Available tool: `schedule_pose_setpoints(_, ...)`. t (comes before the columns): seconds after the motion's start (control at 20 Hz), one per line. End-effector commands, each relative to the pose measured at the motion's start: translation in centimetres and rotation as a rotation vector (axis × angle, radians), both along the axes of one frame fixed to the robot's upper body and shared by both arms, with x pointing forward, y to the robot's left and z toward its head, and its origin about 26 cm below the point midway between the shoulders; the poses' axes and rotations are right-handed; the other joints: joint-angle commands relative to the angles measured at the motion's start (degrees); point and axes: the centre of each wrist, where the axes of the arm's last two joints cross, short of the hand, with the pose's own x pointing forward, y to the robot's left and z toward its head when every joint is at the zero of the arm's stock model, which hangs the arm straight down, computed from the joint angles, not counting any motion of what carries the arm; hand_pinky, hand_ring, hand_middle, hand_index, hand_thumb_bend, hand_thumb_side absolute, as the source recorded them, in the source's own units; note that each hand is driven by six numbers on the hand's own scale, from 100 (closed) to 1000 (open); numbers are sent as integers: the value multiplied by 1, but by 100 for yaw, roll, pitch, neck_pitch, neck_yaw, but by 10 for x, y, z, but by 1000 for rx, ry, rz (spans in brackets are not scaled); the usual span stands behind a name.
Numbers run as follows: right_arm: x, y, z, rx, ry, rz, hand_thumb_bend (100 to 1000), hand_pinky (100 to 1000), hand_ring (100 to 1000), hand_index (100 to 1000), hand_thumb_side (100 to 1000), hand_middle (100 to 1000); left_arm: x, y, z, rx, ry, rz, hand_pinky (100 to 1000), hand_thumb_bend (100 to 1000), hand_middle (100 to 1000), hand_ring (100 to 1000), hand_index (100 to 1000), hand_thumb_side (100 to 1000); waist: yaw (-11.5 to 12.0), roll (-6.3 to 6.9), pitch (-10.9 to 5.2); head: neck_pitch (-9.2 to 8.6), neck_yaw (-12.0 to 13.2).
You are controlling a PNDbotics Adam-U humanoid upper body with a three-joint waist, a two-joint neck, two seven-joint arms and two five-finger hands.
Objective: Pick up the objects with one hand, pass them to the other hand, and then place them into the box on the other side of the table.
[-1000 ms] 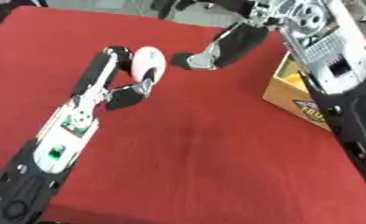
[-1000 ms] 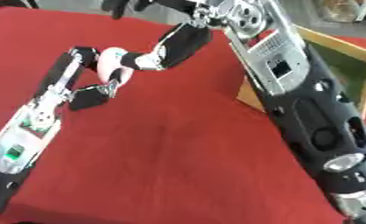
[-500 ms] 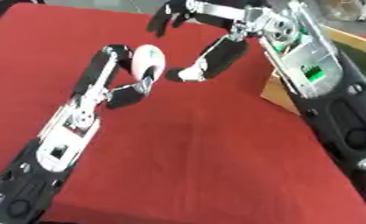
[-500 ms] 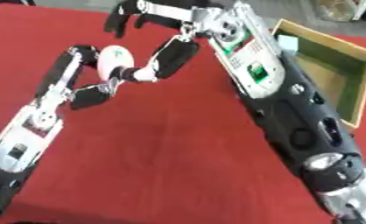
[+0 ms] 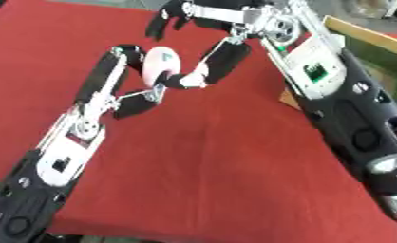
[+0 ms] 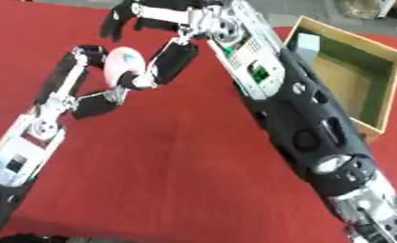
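A white oval object (image 5: 158,64) with a pinkish side and a small teal mark is held above the red table (image 5: 210,156). My left hand (image 5: 134,102) is shut on it, fingers curled over its top and thumb below. My right hand (image 5: 222,59) comes in from the right. Its thumb touches the object's lower right side, and its fingers are spread well above, apart from the object. The wooden box (image 6: 389,80) with a green inside stands at the table's right edge.
A pale green thing (image 6: 308,43) lies in the box's far corner. My right forearm (image 6: 285,95) runs across the right half of the table, between the hands and the box. Bare red cloth fills the middle and front.
My right hand has moved left, and its thumb now touches the object in my left hand. The left hand has stayed shut on the object. The view has barely shifted.
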Motion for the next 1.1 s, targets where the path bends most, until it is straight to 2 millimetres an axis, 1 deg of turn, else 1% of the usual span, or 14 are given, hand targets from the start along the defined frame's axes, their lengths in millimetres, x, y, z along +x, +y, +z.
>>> schedule_pose_setpoints(0.05, 1, 1, 7, -7, -37, 5, 434, 855, 933, 819, 240, 727, -2, -1, 8, 14, -33, -28, 697, 100, 509, 498, 424, 210, -10, -63, -176, 14, -6)
schedule_pose_setpoints(0.4, 5, 2, 2, -17, -37, 5, 435, 856, 938, 822, 241, 732, -5, -4, 12, 52, -59, -55, 701, 100, 511, 501, 425, 199, 18, -62, -162, -9, -33)
schedule_pose_setpoints(0.65, 8, 1, 1, -18, -42, -10, 439, 855, 937, 821, 259, 731, -7, -5, 15, 81, -81, -67, 703, 100, 513, 504, 426, 193, 32, -59, -146, -2, -54)
schedule_pose_setpoints(1.1, 12, 1, -5, -31, -47, -32, 441, 852, 934, 814, 258, 728, -11, -8, 17, 92, -109, -83, 703, 100, 510, 502, 424, 186, 73, -47, -110, 4, -121)
